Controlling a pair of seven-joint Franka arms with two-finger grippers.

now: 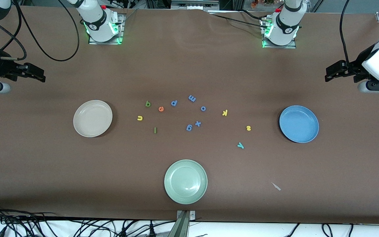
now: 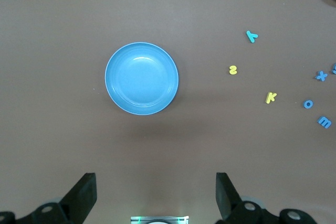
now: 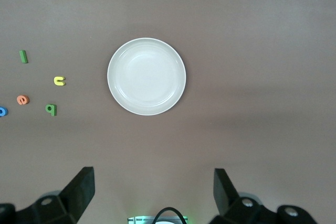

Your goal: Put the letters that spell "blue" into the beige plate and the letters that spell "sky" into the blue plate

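- Letters for "blue" lie loose on the table (image 1: pixel 44 171) near the beige plate (image 1: pixel 81 128): green b (image 1: pixel 147 104), orange e (image 1: pixel 161 109), yellow u (image 1: pixel 139 118) and dark green l (image 1: pixel 155 130). None touches the plate; the u lies closest to it, the l nearest the front camera.
- Letters for "sky" lie toward the left arm's end, near the blue plate (image 1: pixel 286 133): yellow k (image 1: pixel 224 113), yellow s (image 1: pixel 248 128), teal y (image 1: pixel 240 145). All three are apart from the plate and from each other.
- Both plates hold nothing.
- Blue-violet letters sit between the two groups: p (image 1: pixel 174 103), m (image 1: pixel 191 98), o (image 1: pixel 203 108), x (image 1: pixel 197 123), g (image 1: pixel 189 127).
- Pale green plate (image 1: pixel 171 192) rests nearer the front camera than all letters, also holding nothing.
- Left gripper (image 1: pixel 328 73) hangs in the air over the table at the left arm's end, jaws spread wide, holding nothing; its wrist view looks down on the blue plate.
- Right gripper (image 1: pixel 40 75) hangs over the table at the right arm's end, jaws likewise wide and holding nothing; its wrist view looks down on the beige plate.
- A small pale scrap (image 1: pixel 276 186) lies on the table near the front edge.
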